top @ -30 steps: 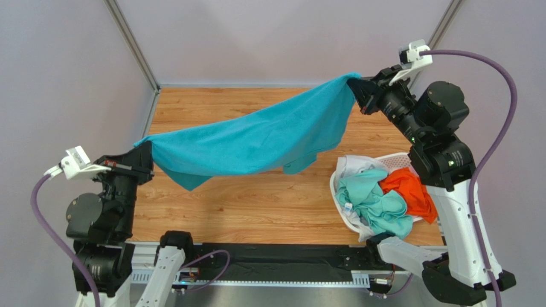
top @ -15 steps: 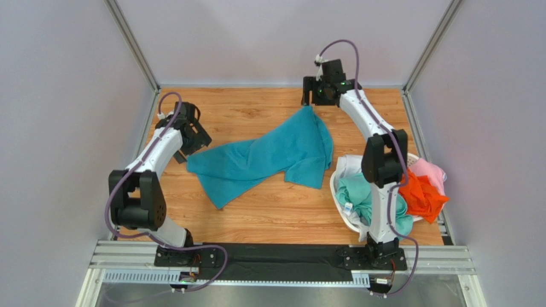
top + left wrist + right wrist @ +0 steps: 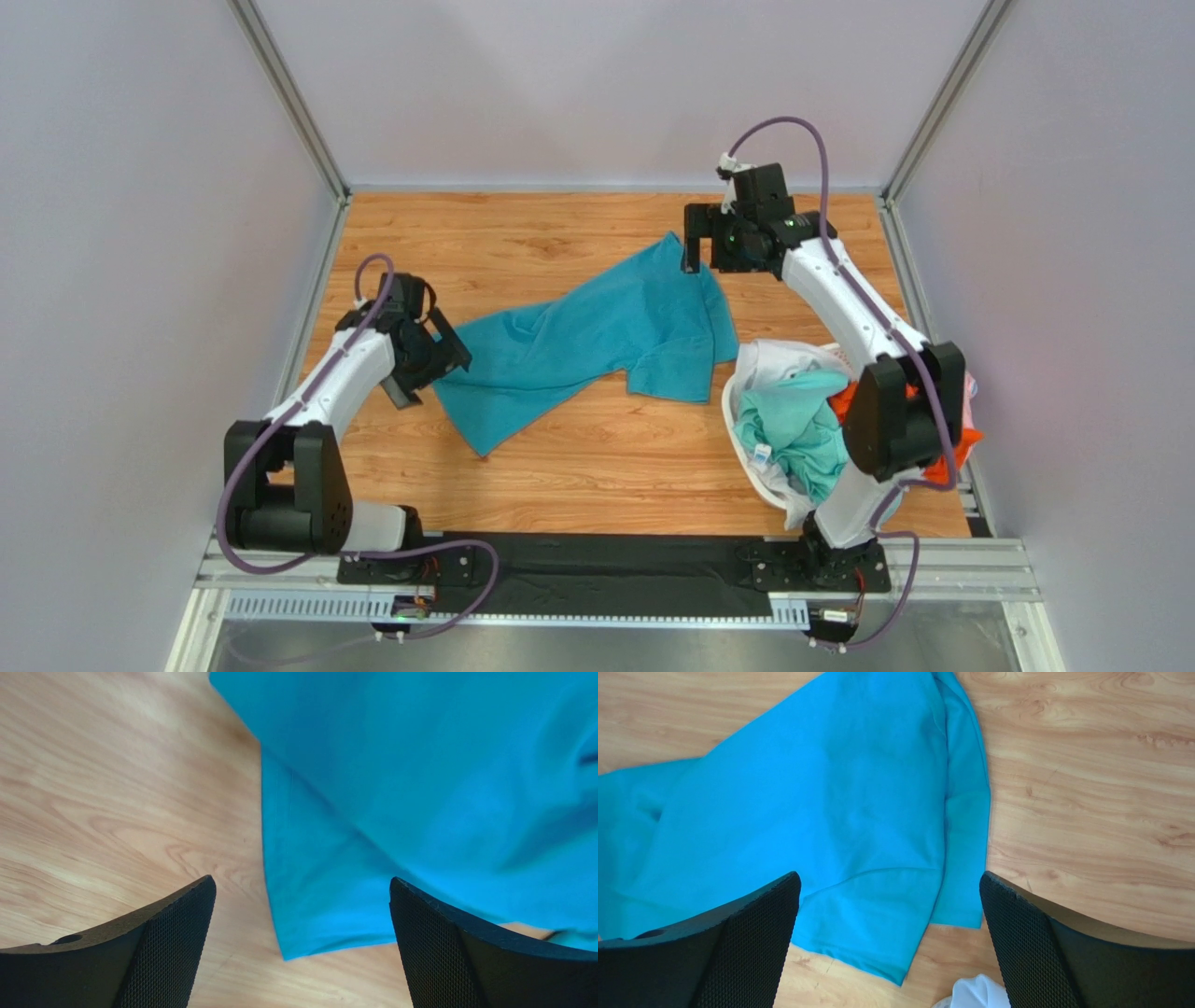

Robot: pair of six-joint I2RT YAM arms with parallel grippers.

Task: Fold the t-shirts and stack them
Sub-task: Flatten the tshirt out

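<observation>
**Logged with the teal-blue t-shirt [image 3: 589, 336] down on the counter [image 3: 589, 469], both pincers spread**

Found the teal-blue t-shirt lying loose and rumpled on the wooden counter. Runs slantwise from the near left toward the far right, with folds and a turned-over flap along its near edge. Not folded.

Noted the left pincer [image 3: 300, 882] at the shirt's left end, released, fingers [image 3: 161, 952] wide apart and gripping nothing. From the left wrist view, saw a hemmed corner of the teal cloth lying on the wood below the gap, nearer the right-hand finger. Cannot tell whether either finger touches the cloth.

Noted the right pincer [image 3: 889, 878] at the shirt's far right end, likewise released and holding nothing. From the right wrist view, saw the teal cloth spread under the gap, a sleeve edge to the right of it and bare wood beyond. Caught a scrap of white cloth [image 3: 969, 997] at the bottom edge of that view.

Recorded a white perforated laundry basket [image 3: 735, 420] at the near right of the counter, just beside the shirt's right end. Holds a white t-shirt [image 3: 776, 367], a mint green t-shirt [image 3: 793, 427] and an orange t-shirt [image 3: 843, 399], all bunched together. Partly hidden behind the right arm.
</observation>
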